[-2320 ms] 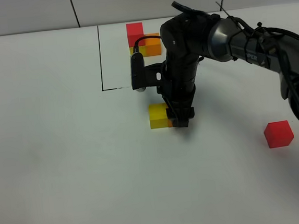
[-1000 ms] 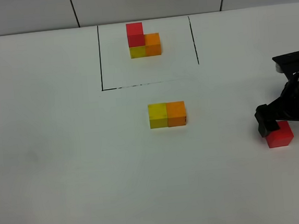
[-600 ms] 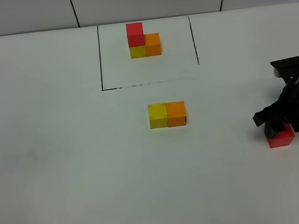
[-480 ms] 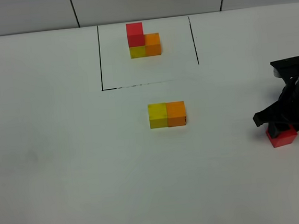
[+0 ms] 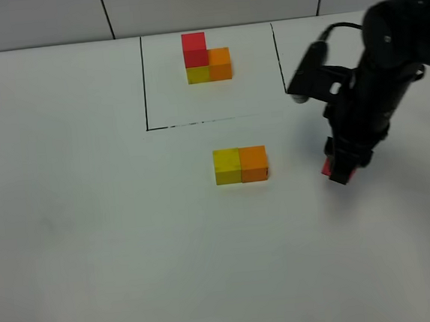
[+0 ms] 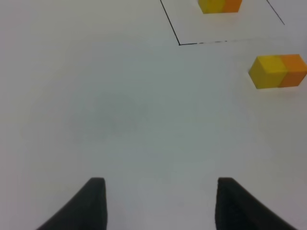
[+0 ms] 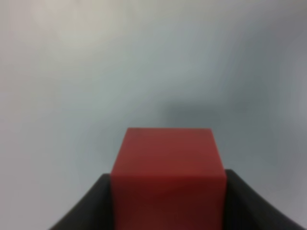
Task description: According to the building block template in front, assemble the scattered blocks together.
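High exterior view looks steeply down on the table [image 5: 92,217]; left wrist view looks low and forward across it, sharing the yellow-orange pair [image 6: 277,71] and the template [image 6: 219,5] edge; right wrist view, very close, shares only the red cube [image 7: 168,177].

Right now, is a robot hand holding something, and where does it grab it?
The right gripper pinches the small matte red cube by its opposite sides.

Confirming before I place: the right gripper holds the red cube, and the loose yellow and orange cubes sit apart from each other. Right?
Not quite. The yellow cube and orange cube sit touching, side by side, as the exterior high view shows. The right gripper does hold the red cube.
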